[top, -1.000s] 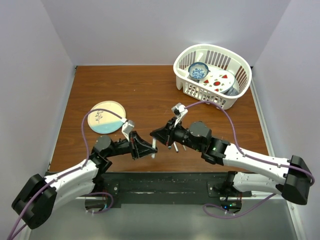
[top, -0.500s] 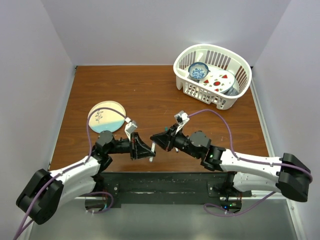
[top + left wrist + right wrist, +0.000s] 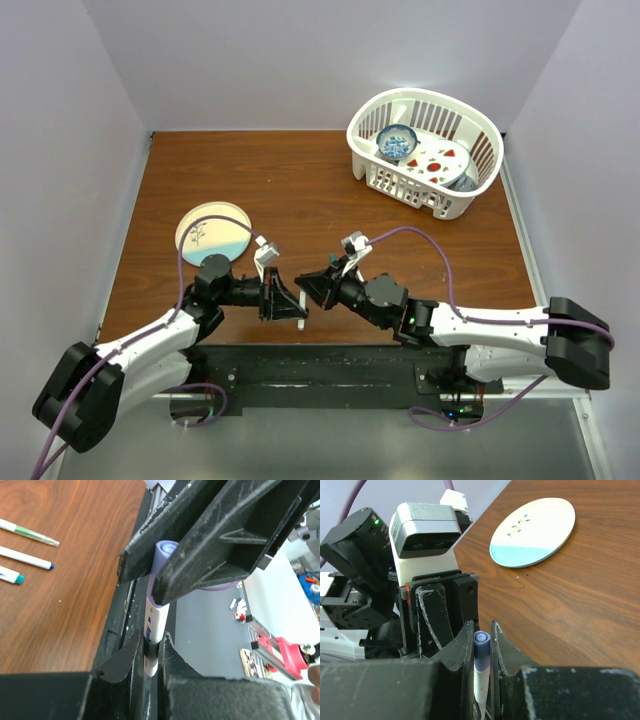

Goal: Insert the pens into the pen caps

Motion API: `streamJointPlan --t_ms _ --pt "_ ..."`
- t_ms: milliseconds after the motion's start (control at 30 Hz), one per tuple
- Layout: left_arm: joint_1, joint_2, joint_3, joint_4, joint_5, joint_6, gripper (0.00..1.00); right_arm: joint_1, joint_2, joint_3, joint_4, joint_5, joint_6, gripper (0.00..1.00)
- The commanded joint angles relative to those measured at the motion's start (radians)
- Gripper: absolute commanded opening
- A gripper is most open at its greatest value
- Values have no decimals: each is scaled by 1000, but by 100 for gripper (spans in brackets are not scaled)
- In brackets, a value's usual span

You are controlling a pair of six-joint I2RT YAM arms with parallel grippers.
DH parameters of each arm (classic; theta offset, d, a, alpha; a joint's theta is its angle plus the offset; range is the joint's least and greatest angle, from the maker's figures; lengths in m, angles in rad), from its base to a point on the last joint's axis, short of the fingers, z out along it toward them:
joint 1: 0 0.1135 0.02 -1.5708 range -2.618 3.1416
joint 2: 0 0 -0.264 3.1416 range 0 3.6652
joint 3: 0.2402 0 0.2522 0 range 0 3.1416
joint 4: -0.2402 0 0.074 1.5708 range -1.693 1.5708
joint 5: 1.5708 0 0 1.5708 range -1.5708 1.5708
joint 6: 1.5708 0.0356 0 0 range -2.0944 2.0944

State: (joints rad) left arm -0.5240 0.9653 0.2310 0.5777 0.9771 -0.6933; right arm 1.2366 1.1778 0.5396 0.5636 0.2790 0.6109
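Left gripper (image 3: 148, 648) clenched on white pen (image 3: 152, 630). Right gripper (image 3: 481, 630) clenched on lavender cap (image 3: 162, 555), cap over pen end, at 6 o'clock edge of table (image 3: 300, 180). Judged: this pair seated or nearly. Three loose pens (image 3: 27, 559) at 10 o'clock in left wrist view, capping unclear, likely outstanding.

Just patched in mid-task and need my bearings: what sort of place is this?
Probably a robot test cell, not a home: a wooden table boxed in by plain pale walls, two arms bolted at its near edge, with staged props, a plate and a basket of dishes.
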Motion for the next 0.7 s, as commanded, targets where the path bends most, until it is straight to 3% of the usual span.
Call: streamJointPlan --t_ms 0,333,367,533,667 --pt "87 -34 212 194 -399 23 0 218 57 -61 -338 -357 62 0" --pt "117 -53 217 133 -414 48 0 276 -9 -170 -265 -368 113 0" --pt "119 -45 203 183 -404 20 0 279 -15 -177 -252 -368 127 0" --pt "117 -16 237 174 -396 14 0 328 83 -179 -101 -382 151 0" --pt "117 -11 288 113 -402 40 0 354 125 -155 -105 -366 144 0"
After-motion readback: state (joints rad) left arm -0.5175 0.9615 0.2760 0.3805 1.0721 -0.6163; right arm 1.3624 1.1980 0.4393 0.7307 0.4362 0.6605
